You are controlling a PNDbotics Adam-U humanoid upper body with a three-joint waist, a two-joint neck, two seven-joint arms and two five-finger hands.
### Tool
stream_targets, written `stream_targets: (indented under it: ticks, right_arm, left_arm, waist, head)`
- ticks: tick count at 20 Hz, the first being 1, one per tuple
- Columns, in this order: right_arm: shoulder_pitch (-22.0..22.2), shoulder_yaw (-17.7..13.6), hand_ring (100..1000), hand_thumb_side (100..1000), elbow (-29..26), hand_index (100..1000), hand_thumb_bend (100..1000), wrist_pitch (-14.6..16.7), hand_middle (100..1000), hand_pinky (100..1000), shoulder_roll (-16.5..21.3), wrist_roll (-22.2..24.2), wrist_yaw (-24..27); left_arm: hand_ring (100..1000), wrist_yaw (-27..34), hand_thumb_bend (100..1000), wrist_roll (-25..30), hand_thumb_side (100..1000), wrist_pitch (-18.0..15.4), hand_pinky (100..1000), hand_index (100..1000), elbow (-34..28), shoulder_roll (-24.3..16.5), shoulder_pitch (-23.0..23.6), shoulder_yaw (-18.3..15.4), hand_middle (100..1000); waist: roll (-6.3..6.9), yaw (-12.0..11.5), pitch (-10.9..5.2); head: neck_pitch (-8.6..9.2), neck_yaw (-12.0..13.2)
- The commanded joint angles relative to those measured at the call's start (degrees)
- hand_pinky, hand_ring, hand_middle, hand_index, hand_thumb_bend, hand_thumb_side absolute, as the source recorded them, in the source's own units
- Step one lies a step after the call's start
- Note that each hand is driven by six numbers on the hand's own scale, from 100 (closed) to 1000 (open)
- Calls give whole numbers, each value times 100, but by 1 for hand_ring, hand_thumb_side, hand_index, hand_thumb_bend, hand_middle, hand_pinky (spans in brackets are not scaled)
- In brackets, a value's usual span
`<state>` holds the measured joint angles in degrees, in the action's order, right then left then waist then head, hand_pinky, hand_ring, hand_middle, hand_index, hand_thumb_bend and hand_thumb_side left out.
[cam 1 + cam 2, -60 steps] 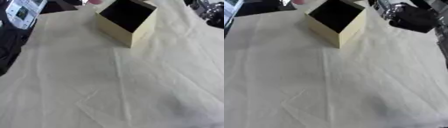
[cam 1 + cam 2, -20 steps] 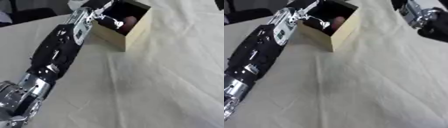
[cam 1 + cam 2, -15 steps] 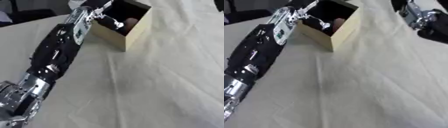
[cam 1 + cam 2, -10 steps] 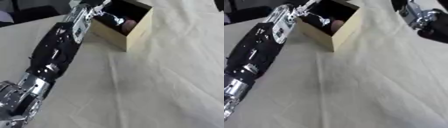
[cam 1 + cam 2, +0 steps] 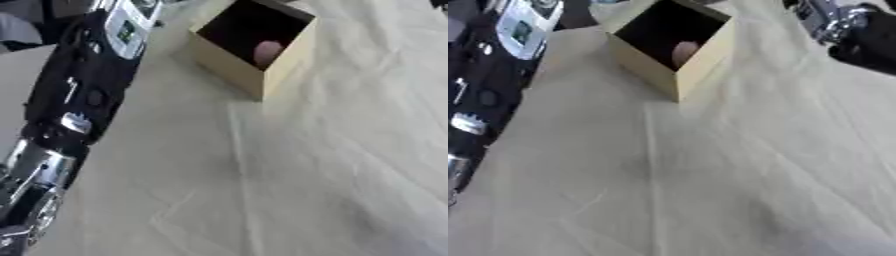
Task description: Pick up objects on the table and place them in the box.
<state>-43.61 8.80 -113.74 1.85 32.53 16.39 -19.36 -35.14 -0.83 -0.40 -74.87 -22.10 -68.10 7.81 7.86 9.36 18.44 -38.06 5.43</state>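
Open box set on the cloth-covered surface, pinkish rounded object seen inside, left arm stretched alongside, hands' state cannot be told.

Cloth-covered table, box on it

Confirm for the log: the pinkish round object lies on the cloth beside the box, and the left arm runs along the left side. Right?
Not quite. The pinkish round object lies inside the box, not on the cloth beside it, as the left eye view shows. The left arm does run along the left side.
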Motion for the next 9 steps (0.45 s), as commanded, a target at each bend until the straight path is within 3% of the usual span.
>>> stream_targets:
  ticks: [1,5,8,9]
  right_arm:
    - [-31,-83,818,870,-86,908,100,-32,791,883,117,-61,-108]
    - [-16,-78,819,865,-86,907,100,-66,792,884,82,-152,-204]
    - [-15,-66,819,865,-86,907,100,-69,792,884,72,-178,-223]
    - [-16,-67,820,857,-86,906,100,-70,793,886,73,-183,-228]
  left_arm:
    - [809,937,105,-429,472,364,747,881,-1371,-576,331,-149,797]
    - [804,1950,109,-803,521,514,742,877,-2774,-936,1256,-386,789]
    - [804,2265,109,-878,521,643,742,877,-3188,-1040,1497,-470,789]
    - [798,2301,104,-882,596,676,735,885,-3242,-1048,1521,-480,785]
  waist:
    - [-97,-109,-198]
    - [-167,-293,-273]
    - [-178,-315,-284]
    - [-182,-320,-282]
  head:
    - [-134,-88]
    - [-236,-183]
    - [-255,-194]
    - [-255,-204]
